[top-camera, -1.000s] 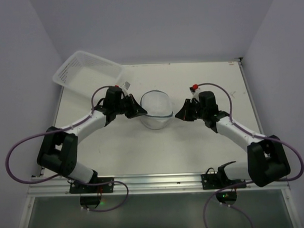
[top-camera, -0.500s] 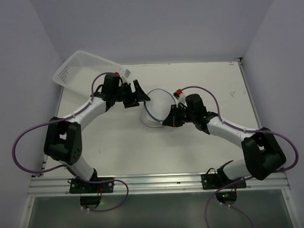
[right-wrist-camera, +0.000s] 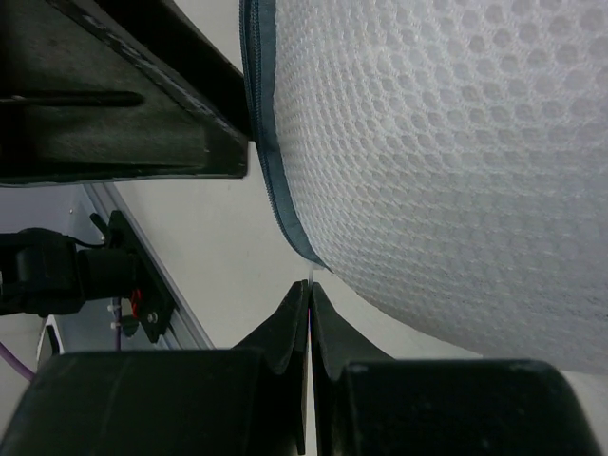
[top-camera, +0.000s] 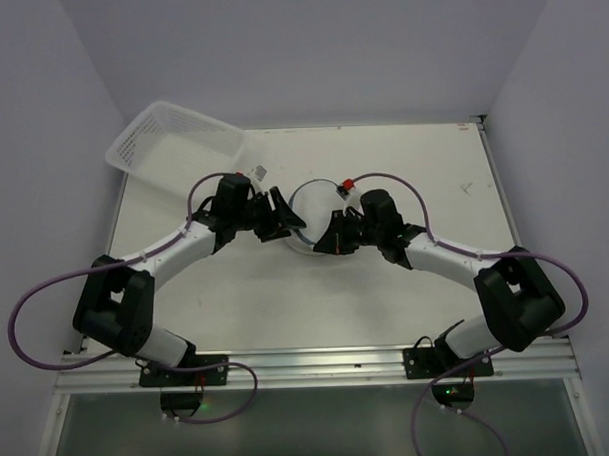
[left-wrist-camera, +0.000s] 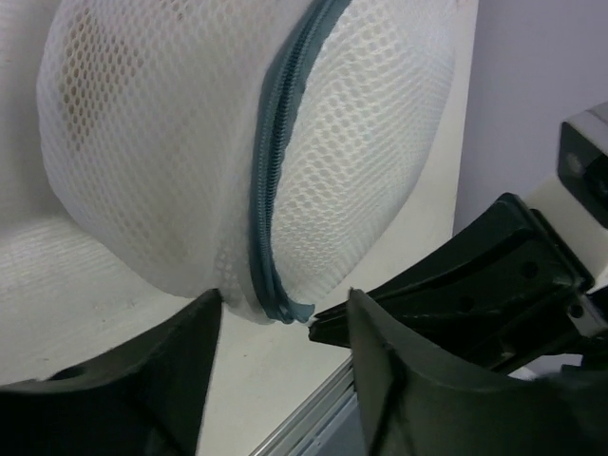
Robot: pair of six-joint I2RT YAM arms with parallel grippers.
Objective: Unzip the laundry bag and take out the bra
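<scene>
Lilac walls close in a white bench [top-camera: 413, 174]. Near its middle, toward the far edge, sits the laundry bag [top-camera: 314, 206], a white mesh dome tipped so that its grey-blue zipper [left-wrist-camera: 271, 161] runs up its side. The left gripper [left-wrist-camera: 282, 304] reaches it from the left, jaws released and spread to either side of the zipper's lower end. The right gripper [right-wrist-camera: 310, 290] meets it from the right, jaws clenched tip to tip just beside the zipper; whether they pinch anything cannot be told. A white lattice basket [top-camera: 171, 143] sits tilted at the far left corner.
</scene>
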